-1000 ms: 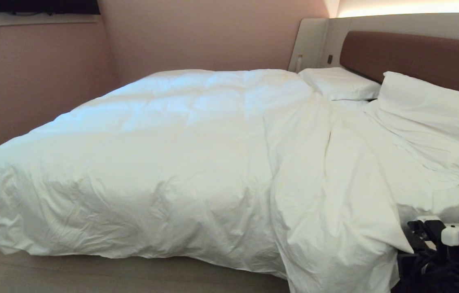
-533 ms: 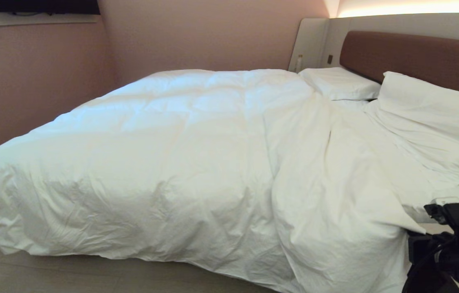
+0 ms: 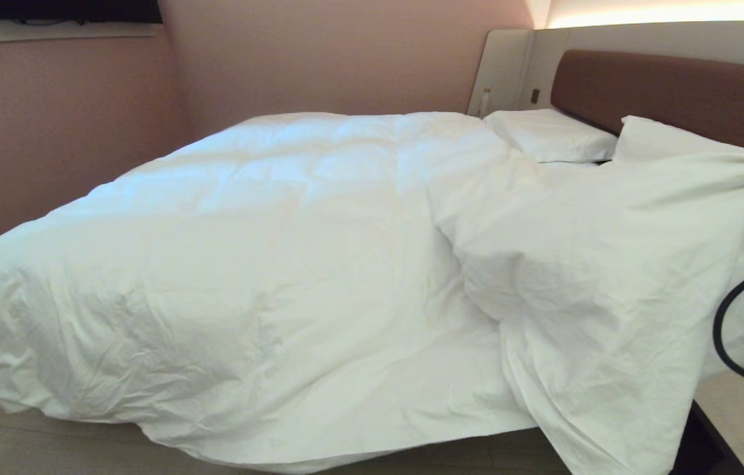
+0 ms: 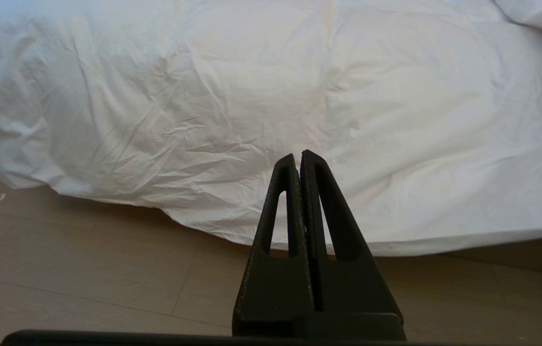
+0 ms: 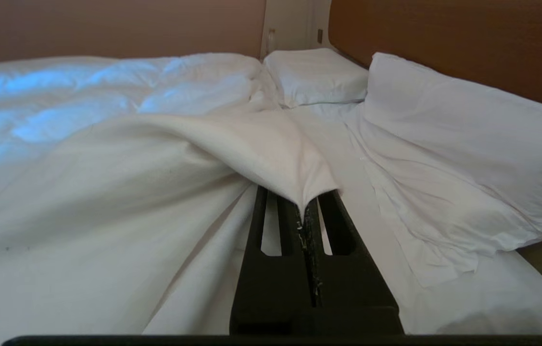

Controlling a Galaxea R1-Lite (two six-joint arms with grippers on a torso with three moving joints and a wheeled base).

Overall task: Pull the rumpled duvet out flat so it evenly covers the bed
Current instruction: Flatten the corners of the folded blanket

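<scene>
Puffy white quilted duvet [image 3: 266, 251]: on low white bed [image 5: 468, 307], rumpled | right gripper [image 5: 305, 216]: clamped on duvet corner (lifted near pillows) | left gripper [image 4: 298, 161]: closed, empty, above floor

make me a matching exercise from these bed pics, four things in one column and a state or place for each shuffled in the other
Things:
1. duvet
2. right gripper
3. left gripper
4. far pillow

States or places:
A. shut on nothing, above the floor beside the bed
B. lying flat by the headboard's far end
C. shut on a pinched corner of white fabric
D. one corner lifted, the rest spread over the mattress

Pairs: 1-D, 2-C, 3-A, 4-B
</scene>
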